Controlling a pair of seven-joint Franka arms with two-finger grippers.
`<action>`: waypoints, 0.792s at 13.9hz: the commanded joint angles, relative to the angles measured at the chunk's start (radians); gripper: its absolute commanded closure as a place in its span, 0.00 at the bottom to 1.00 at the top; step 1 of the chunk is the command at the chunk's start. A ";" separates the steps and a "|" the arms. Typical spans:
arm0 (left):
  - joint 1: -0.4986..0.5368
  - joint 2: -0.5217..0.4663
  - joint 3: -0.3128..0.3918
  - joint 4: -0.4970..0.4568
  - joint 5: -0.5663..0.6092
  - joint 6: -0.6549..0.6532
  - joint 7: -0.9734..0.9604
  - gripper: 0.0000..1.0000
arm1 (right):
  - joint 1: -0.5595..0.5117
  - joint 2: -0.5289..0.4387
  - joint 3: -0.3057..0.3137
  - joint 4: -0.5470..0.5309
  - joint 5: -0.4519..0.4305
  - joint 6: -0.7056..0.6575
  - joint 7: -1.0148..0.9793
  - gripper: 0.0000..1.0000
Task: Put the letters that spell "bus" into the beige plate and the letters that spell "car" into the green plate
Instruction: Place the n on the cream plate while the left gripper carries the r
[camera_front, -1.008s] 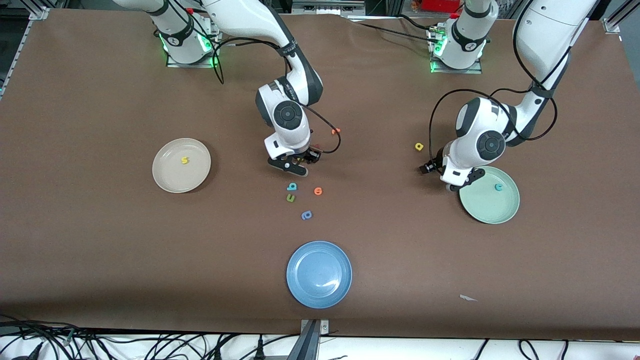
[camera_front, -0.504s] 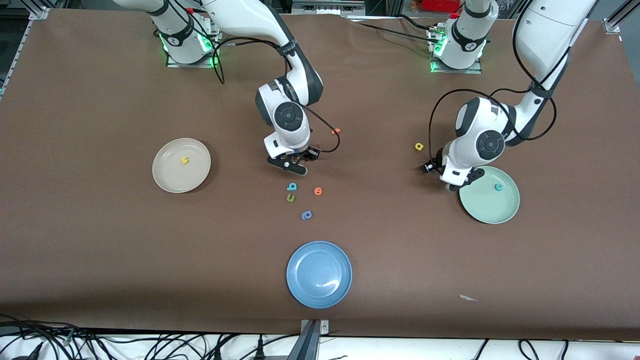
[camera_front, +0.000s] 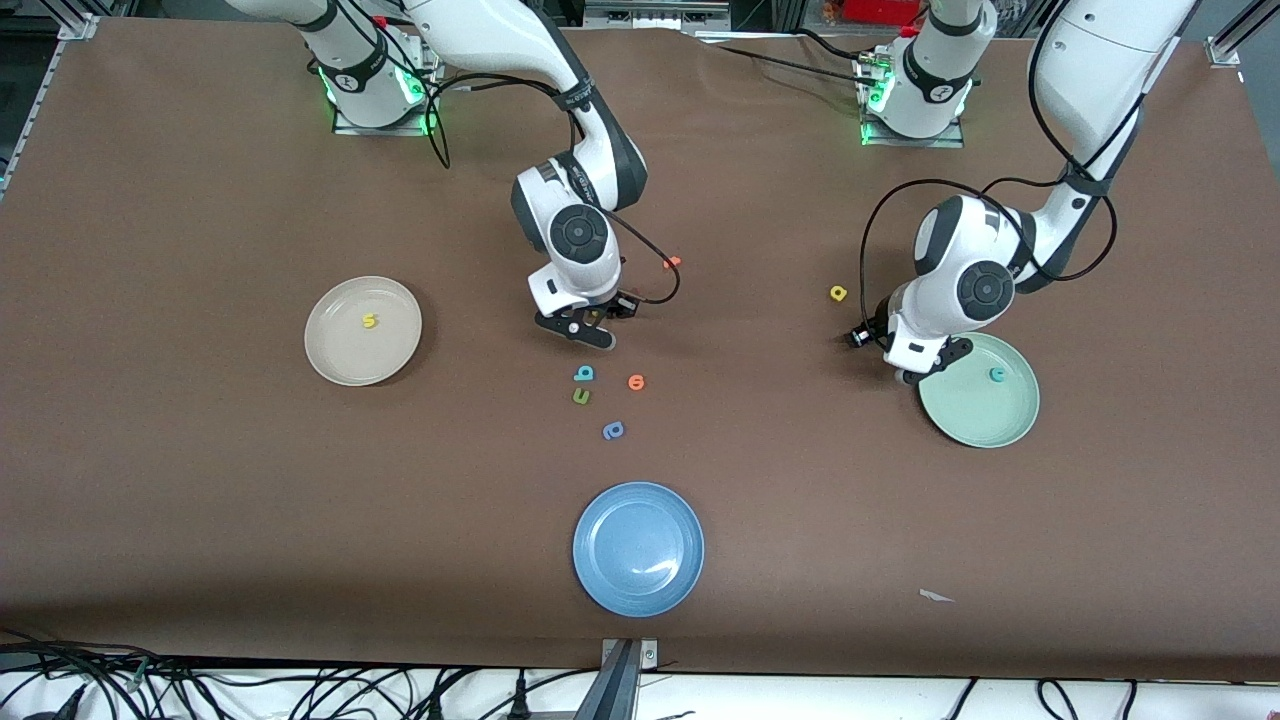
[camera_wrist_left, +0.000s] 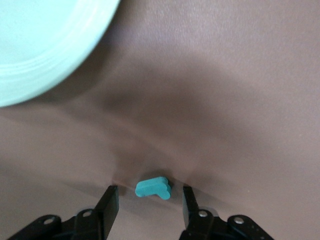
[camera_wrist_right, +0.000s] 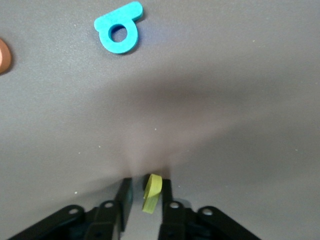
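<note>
The teal "r" (camera_wrist_left: 153, 187) lies flat on the table between the fingers of my open left gripper (camera_wrist_left: 149, 196), and neither finger touches it. That gripper (camera_front: 903, 372) is low beside the green plate (camera_front: 975, 425), which holds the teal "c" (camera_front: 997, 375). My right gripper (camera_wrist_right: 146, 182) stands narrowly open around the yellow "u" (camera_wrist_right: 152, 192). The "u" is tipped on edge against one finger, with a gap to the other. The teal "b" (camera_front: 584, 374) lies just nearer the camera than that gripper (camera_front: 590, 335). The yellow "s" (camera_front: 369, 321) is in the beige plate (camera_front: 330, 360). The yellow "a" (camera_front: 838, 293) lies on the table.
Beside the "b" lie a green u-shaped letter (camera_front: 581, 396), an orange letter (camera_front: 636, 382) and a periwinkle round letter (camera_front: 613, 430). Another orange letter (camera_front: 672, 262) lies by the right arm's cable. A blue plate (camera_front: 638, 548) sits near the front edge.
Both grippers' jaws have narrowed around their letters, the left one slightly more. Both hands have stayed almost in place. The letters and plates on the table have not moved.
</note>
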 joint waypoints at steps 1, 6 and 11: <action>0.002 0.003 0.004 0.011 0.016 0.004 -0.015 0.41 | 0.013 -0.003 -0.009 -0.015 -0.030 -0.018 -0.003 1.00; -0.003 0.025 0.004 0.011 0.016 0.037 -0.038 0.43 | 0.013 -0.047 -0.072 0.017 -0.113 -0.156 -0.021 1.00; -0.003 0.023 0.004 0.011 0.016 0.037 -0.044 0.58 | 0.013 -0.100 -0.230 0.017 -0.152 -0.361 -0.223 1.00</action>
